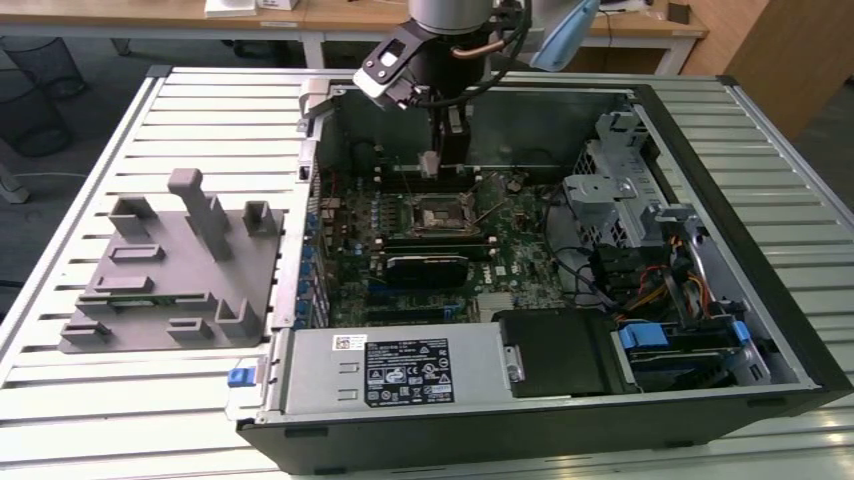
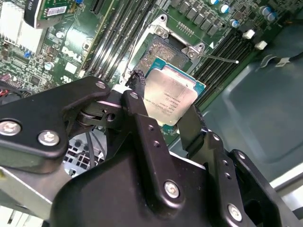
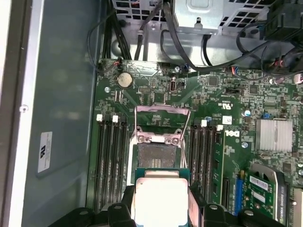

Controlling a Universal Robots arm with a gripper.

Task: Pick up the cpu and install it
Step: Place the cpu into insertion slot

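Upper centre of the exterior view, inside the case (image 1: 534, 425), my tool (image 1: 438, 160) is clamped on the cpu (image 2: 170, 92) by two opposite edges, lid facing up. The socket (image 3: 158, 156) lies just ahead of the chip with its frame (image 3: 162, 124) swung open. I judge the chip is above the board (image 3: 227, 94) and not seated. Its lid is pale and silvery, with a thin green rim.
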